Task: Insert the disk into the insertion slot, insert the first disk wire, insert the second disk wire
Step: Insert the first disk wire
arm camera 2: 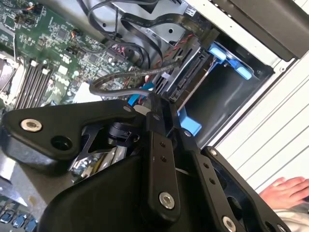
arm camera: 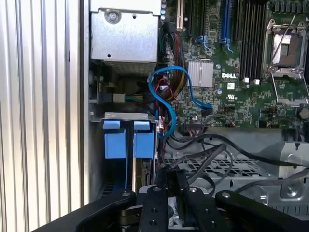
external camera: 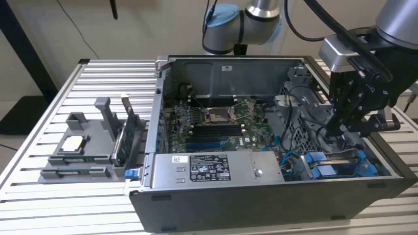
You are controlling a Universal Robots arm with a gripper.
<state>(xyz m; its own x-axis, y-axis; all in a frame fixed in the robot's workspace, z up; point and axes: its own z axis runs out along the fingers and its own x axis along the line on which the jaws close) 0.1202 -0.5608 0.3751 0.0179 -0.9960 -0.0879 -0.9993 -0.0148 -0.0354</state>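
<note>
Near the insertion slot (external camera: 328, 168), gripper (external camera: 337, 131) (grasp hidden)

The end effector (arm camera 2: 153, 104) hangs beside black cables (arm camera 2: 130, 75) at the insertion slot (arm camera 2: 227, 99); a hand (arm camera 2: 285, 191) lies well apart.

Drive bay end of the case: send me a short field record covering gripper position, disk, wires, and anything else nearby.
gripper: low inside the case, at the drive bay end on the exterior view's right
disk: looks seated in the insertion slot, with blue carrier tabs at its end
wires: black cable loops just ahead of the gripper; blue cable curls near the bay; cannot tell if either is plugged in
bystander: a hand outside the case wall
</note>
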